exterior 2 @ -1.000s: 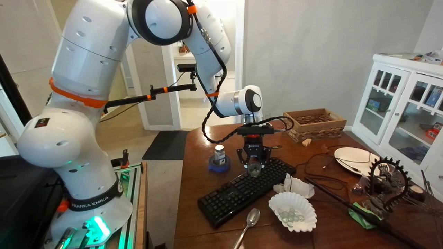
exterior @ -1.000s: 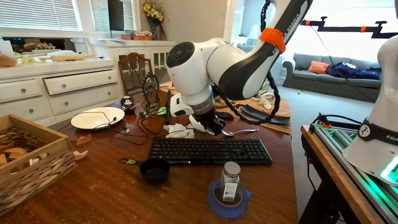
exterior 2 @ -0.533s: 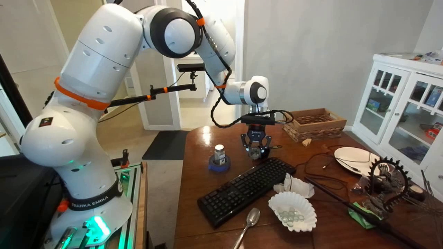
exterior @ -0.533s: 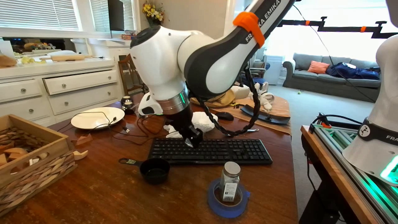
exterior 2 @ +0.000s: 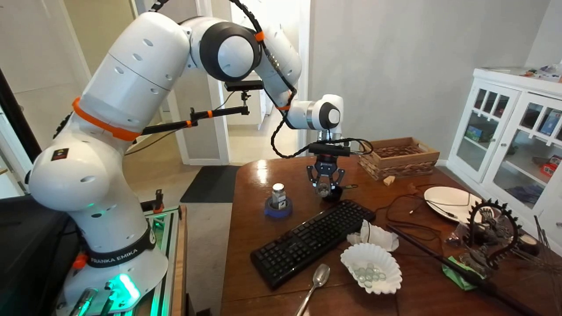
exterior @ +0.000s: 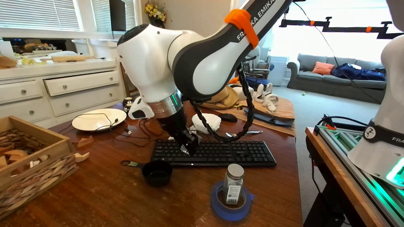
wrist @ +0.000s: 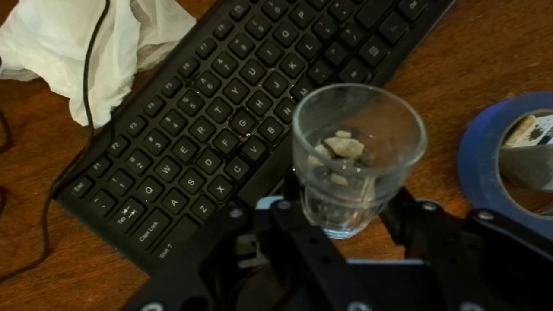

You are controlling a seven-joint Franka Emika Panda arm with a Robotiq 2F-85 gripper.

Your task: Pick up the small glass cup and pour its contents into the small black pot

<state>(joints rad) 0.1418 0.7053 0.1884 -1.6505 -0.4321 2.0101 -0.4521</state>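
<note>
The small glass cup (wrist: 358, 168) holds several pale and dark stones, seen in the wrist view. My gripper (wrist: 345, 196) is shut on the cup, one finger on each side. In an exterior view the gripper (exterior: 189, 146) hangs above the front-left part of the keyboard, with a bit of the glass (exterior: 185, 149) showing. The small black pot (exterior: 157, 173) stands on the table just in front and to the left of the gripper, handle pointing left. In an exterior view the cup (exterior 2: 324, 190) overlaps the pot (exterior 2: 335, 194), which is partly hidden. The pot is out of the wrist view.
A black keyboard (exterior: 217, 153) lies under the gripper. A blue tape roll (exterior: 232, 212) with a jar (exterior: 234, 183) in it stands near the pot. A wicker box (exterior: 34, 151), white plate (exterior: 99, 119), white bowl (exterior 2: 372, 268), spoon (exterior 2: 314, 285) and cables lie around.
The arm has carried the cup from over the keyboard's back edge toward its front edge, closer to the black pot. The gripper stays shut on the cup; the pot has not moved.
</note>
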